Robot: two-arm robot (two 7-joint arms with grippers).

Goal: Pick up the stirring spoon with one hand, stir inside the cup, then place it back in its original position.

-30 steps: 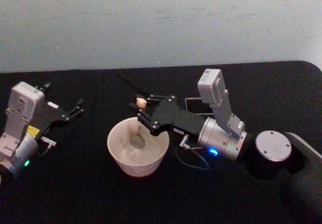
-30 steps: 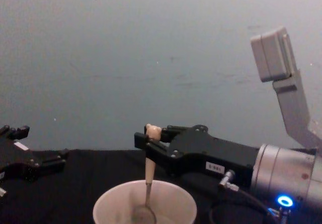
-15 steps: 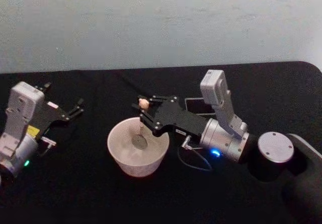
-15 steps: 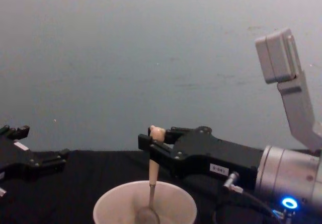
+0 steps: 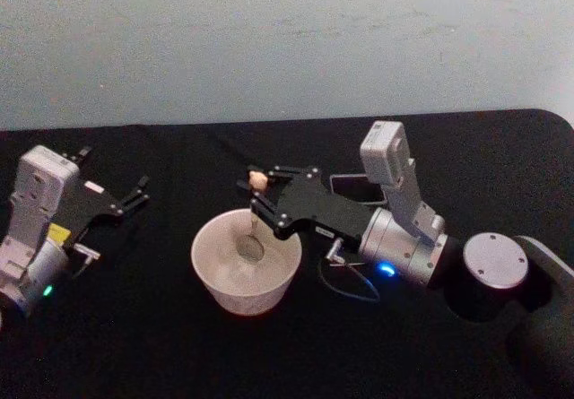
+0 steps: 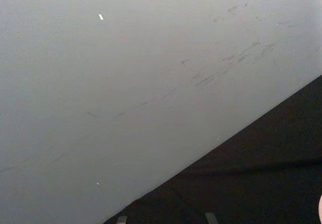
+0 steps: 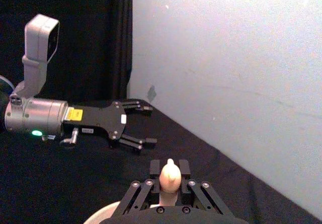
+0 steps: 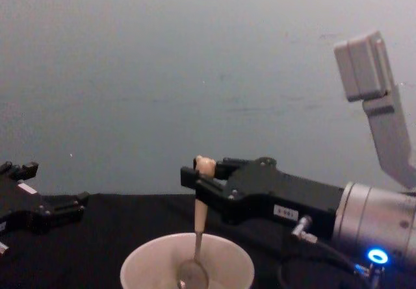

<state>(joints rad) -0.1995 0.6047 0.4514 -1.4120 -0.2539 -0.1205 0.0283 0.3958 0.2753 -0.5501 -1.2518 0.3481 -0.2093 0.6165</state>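
One right hand [image 8: 197, 177], held level above the cup [image 8: 140, 269], grips the stirring spoon [image 8: 200, 217].

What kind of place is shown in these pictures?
Probably a robot test bench, not a kitchen: black-draped table, bare pale wall, right gripper holding the stirring spoon in a cup, left gripper idle at left.

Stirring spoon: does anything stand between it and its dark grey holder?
Nothing loose does. The right gripper holds the stirring spoon, bowl in the cup; the holder stands right of the cup, behind that gripper's body. Only the cup's rim needs clearing. The left gripper sits parked far left.
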